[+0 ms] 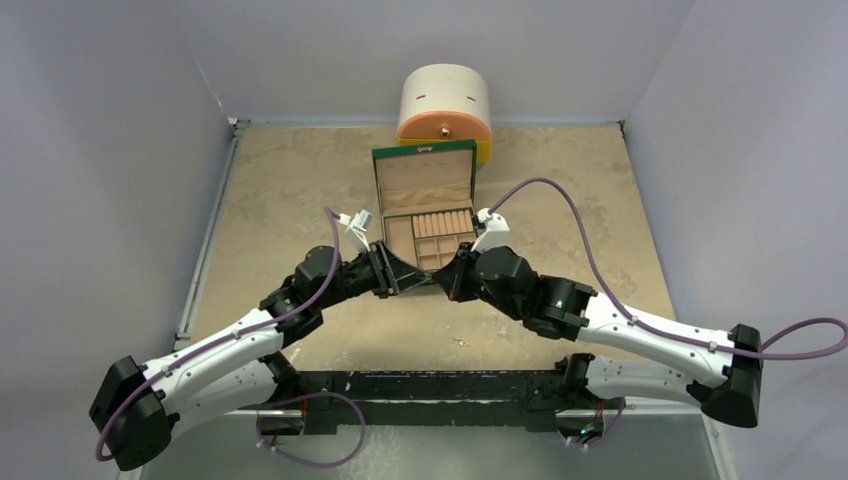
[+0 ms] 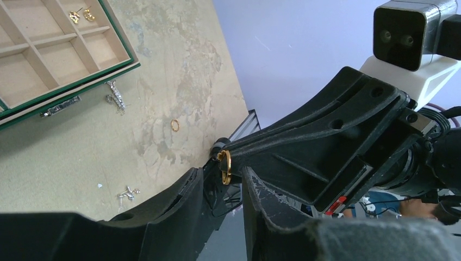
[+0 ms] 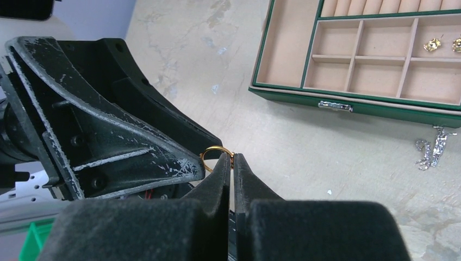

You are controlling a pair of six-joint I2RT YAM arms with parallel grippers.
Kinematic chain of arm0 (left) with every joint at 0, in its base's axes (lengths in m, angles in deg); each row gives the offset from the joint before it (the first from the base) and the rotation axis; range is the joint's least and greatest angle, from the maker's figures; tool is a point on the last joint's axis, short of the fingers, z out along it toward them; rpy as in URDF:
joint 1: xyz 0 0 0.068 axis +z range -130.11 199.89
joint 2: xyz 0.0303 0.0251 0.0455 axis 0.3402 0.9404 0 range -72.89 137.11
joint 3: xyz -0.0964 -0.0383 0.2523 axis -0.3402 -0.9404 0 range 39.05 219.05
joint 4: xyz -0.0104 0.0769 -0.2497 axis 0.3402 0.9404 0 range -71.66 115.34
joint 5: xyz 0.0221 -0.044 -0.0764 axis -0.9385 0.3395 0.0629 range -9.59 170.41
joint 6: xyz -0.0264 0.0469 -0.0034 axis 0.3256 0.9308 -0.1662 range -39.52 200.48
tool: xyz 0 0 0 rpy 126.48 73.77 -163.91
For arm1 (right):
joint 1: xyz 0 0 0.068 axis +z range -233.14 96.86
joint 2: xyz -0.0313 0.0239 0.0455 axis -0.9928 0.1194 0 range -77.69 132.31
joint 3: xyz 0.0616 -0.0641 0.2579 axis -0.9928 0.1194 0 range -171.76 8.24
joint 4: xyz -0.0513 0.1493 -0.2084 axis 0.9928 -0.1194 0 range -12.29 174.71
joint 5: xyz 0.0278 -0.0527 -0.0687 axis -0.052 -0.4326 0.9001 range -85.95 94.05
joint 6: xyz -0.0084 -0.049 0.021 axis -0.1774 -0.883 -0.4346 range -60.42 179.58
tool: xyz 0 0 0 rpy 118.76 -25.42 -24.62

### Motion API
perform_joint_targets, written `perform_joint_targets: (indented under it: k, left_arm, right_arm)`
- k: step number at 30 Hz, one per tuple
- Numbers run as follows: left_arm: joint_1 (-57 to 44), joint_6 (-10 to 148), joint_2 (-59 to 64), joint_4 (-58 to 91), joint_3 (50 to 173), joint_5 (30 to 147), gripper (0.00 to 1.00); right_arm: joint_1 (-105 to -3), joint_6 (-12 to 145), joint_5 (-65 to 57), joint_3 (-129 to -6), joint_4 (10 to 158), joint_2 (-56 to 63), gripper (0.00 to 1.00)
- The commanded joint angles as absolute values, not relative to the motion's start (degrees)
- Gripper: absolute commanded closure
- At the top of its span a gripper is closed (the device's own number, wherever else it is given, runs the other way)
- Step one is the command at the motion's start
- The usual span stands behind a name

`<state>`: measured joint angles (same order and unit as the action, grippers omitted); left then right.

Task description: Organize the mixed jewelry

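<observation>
My right gripper is shut on a small gold ring, pinched at its very fingertips and held above the table. In the left wrist view the same ring stands between the tips of my left gripper. Those jaws stand apart on either side of the ring and do not touch it. Both grippers meet just in front of the green box. More jewelry lies loose on the table: another gold ring and silvery pieces. Gold earrings sit in a box compartment.
The open green box with tan compartments lies just beyond the grippers, lid upright. Behind it stands a cream and orange round container. Grey walls close in the table on three sides.
</observation>
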<state>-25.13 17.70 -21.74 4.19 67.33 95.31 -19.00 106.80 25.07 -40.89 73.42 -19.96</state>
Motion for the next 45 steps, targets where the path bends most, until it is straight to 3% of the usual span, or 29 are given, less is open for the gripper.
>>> perform_joint_targets:
  k: [1,9,15,23,29,37,45]
  left_arm:
    - [-25.26,19.04,-21.96,1.2,67.53,96.56,0.69]
    - [-25.29,19.48,-21.81,1.32,67.51,96.66,0.78]
    - [-25.28,19.89,-21.76,1.91,67.68,96.61,1.0]
    - [-25.29,20.09,-22.34,2.4,67.71,95.75,1.0]
    - [-25.29,20.28,-23.28,2.69,67.77,95.27,1.0]
    - [-25.29,18.8,-23.46,-2.9,66.8,98.72,1.0]
    - [-25.29,17.43,-24.28,-10.55,66.38,105.98,1.0]
  right_arm:
    - [-18.78,107.56,24.52,-43.96,73.81,-19.43,1.0]
    - [-18.73,107.39,23.87,-44.52,74.02,-18.6,1.0]
    - [-18.8,107.39,23.74,-44.6,74.16,-18.37,1.0]
    - [-18.72,107.62,23.43,-44.15,74.07,-19.16,0.99]
    - [-18.8,107.92,19.79,-41.57,74.74,-23.4,0.8]
    - [-18.81,106.78,16.66,-38.5,75.97,-30.2,0.74]
    - [-18.83,106.05,11.03,-36.07,80.05,-35.69,0.6]
